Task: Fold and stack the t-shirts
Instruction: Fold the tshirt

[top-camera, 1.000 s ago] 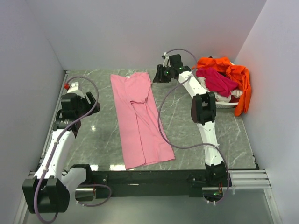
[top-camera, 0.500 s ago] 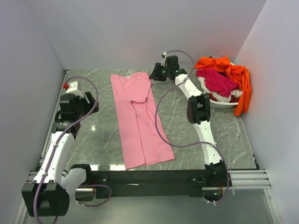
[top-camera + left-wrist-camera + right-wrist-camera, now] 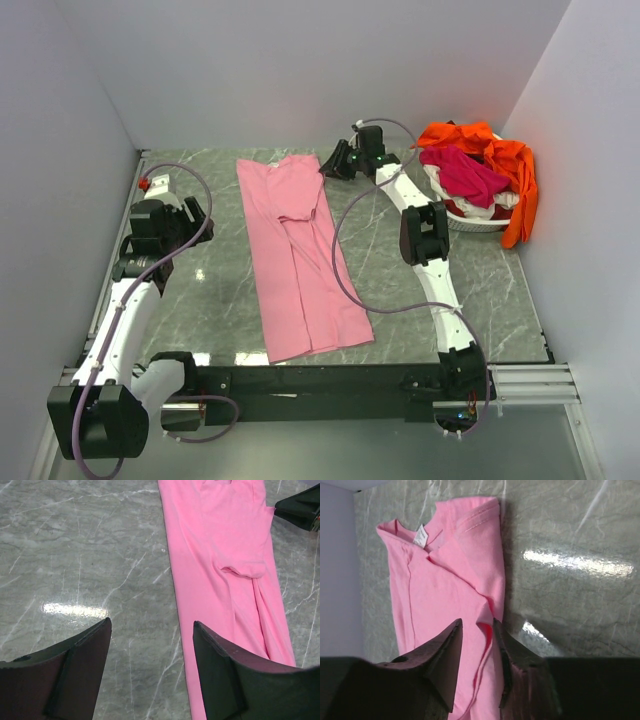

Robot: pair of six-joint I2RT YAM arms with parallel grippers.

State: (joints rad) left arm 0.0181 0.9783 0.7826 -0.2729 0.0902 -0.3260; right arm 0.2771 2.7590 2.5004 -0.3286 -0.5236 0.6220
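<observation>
Top external view: a pink shirt point(image 3: 300, 255), folded lengthwise into a long strip, lies flat on the table, left of the middle, collar end toward the back wall. The right claw point(image 3: 330, 168) sits at its far right corner. From the wrist the fingers stand a little apart with the shirt's folded edge showing between them; I cannot tell whether they pinch it. The right arm's grey cable point(image 3: 341, 270) loops down along the shirt's right side. The left claw point(image 3: 151, 625) hangs wide open over bare table left of the shirt, holding nothing.

A white basket point(image 3: 482, 225) stands in the far right corner. A magenta shirt point(image 3: 465, 172) is heaped on top, and an orange shirt point(image 3: 508, 165) spills over its rim.

The table point(image 3: 220, 300) is grey-green marble with a bright glare patch; plain pale walls point(image 3: 300, 70) close three sides.
</observation>
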